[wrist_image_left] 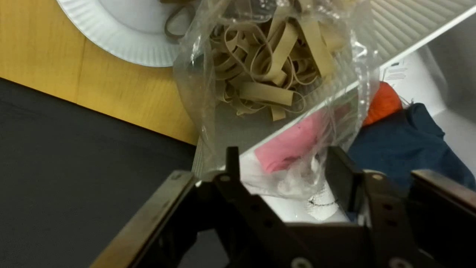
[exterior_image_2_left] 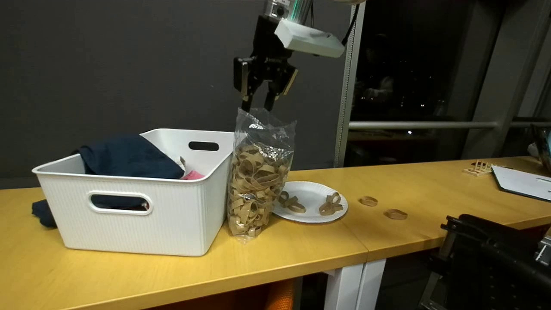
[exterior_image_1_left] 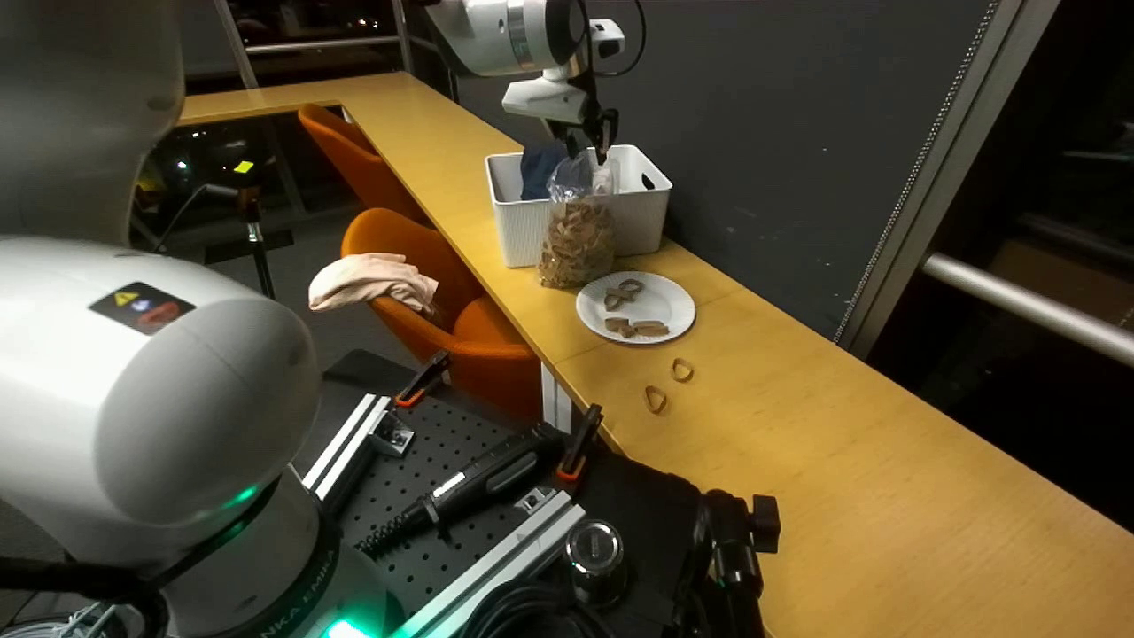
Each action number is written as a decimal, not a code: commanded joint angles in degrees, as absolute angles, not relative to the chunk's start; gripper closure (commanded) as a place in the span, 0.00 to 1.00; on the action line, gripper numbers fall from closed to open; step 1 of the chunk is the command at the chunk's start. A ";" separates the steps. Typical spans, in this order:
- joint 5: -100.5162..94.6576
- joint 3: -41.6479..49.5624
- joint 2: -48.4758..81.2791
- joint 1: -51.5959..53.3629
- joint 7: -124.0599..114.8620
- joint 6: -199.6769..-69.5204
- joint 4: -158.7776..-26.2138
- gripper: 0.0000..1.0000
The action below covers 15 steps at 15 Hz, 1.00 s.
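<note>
I count one clear plastic bag (exterior_image_2_left: 261,181), one white basket (exterior_image_2_left: 137,230), one paper plate (exterior_image_2_left: 310,193) and two loose tan bands (exterior_image_2_left: 395,214), all on the worktop (exterior_image_2_left: 430,183). The bag stands upright between basket and plate, packed with a tangle of bands (wrist_image_left: 266,93) I can't number. The plate bears more bands in two small clusters (exterior_image_2_left: 330,205); the basket holds a dark blue cloth (exterior_image_2_left: 129,157), a pink piece (wrist_image_left: 288,143) and an orange piece (wrist_image_left: 383,104). My arm (exterior_image_1_left: 483,40) reaches in from above, tool (exterior_image_2_left: 257,104) pointing down at the bag's top edge, fingers (wrist_image_left: 233,163) well parted with nothing gripped; I can't tell whether a tip brushes the plastic.
</note>
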<state>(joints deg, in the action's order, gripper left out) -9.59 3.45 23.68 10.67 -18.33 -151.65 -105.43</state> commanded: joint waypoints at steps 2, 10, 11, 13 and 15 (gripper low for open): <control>-11.59 4.30 20.26 11.60 -19.30 -151.61 -106.20 0.00; -16.03 6.73 13.89 10.88 -25.03 -144.10 -112.39 0.00; -16.28 6.85 12.60 10.49 -25.67 -143.38 -113.98 0.00; -16.18 6.92 10.30 9.48 -26.46 -142.58 -117.07 0.00; -15.53 6.78 8.42 7.93 -26.31 -142.55 -120.20 0.00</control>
